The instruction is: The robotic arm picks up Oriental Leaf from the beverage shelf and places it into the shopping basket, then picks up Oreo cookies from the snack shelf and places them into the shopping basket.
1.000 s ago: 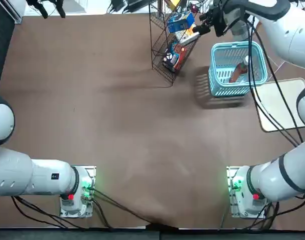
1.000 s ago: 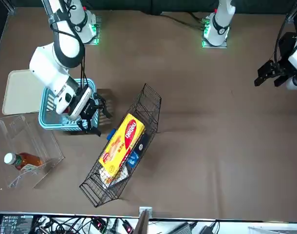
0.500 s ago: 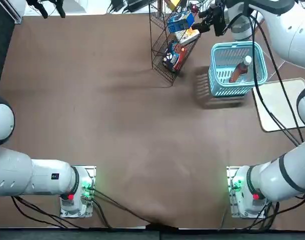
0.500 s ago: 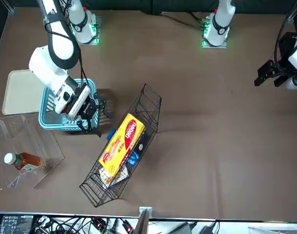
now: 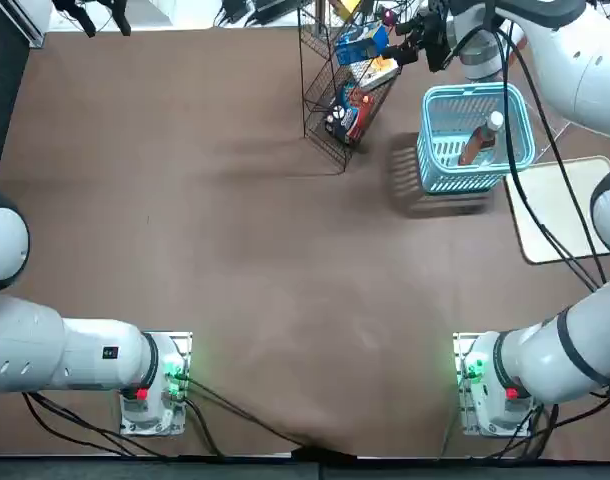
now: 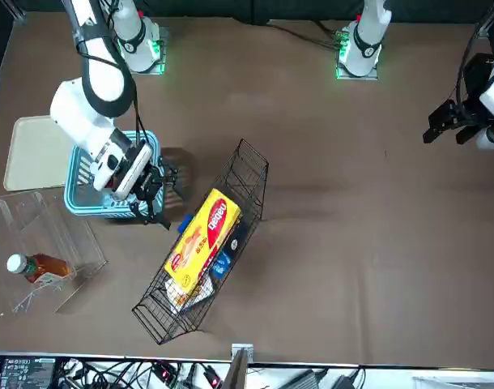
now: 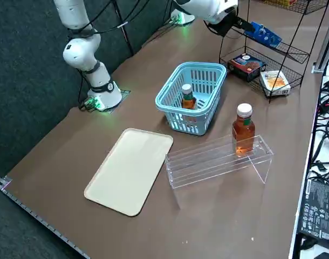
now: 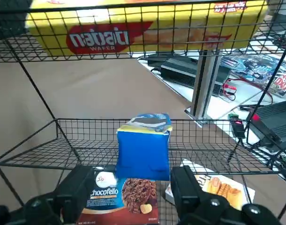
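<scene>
Tabletop [image 5: 285,260] unchanged, right hand [image 8: 132,187] still faces blue pack [image 8: 143,154].

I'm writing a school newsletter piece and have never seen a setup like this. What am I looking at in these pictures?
Two white robot arms are mounted at a table; the right one is working. One camera looks straight down, one faces the robot from across the table, one looks down from its right side, and one rides on the right wrist.

On the table stand a turquoise basket with a tea bottle inside, a clear stand with another bottle, a cream tray and a black wire rack of snack packs.

The right gripper is at the rack, its two fingers apart, facing a blue pack. It doesn't appear to be holding anything.
</scene>
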### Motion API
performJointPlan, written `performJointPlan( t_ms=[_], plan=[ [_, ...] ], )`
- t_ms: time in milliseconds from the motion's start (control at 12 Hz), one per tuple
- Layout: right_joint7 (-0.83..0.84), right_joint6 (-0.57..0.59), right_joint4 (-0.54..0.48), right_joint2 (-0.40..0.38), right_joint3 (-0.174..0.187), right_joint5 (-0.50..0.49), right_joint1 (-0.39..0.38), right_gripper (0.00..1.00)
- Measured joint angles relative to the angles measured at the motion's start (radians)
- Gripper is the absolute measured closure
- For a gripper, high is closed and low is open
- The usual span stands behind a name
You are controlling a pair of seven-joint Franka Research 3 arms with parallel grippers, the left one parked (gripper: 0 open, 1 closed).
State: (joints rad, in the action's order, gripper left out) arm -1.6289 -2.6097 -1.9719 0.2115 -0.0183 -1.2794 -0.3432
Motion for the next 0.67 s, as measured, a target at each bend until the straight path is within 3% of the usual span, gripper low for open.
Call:
performJointPlan(
  t_ms=[667],
  plan=[
    [-0.004,0.000,0.084,0.080,0.000,-0.005,-0.003,0.00]
  ],
)
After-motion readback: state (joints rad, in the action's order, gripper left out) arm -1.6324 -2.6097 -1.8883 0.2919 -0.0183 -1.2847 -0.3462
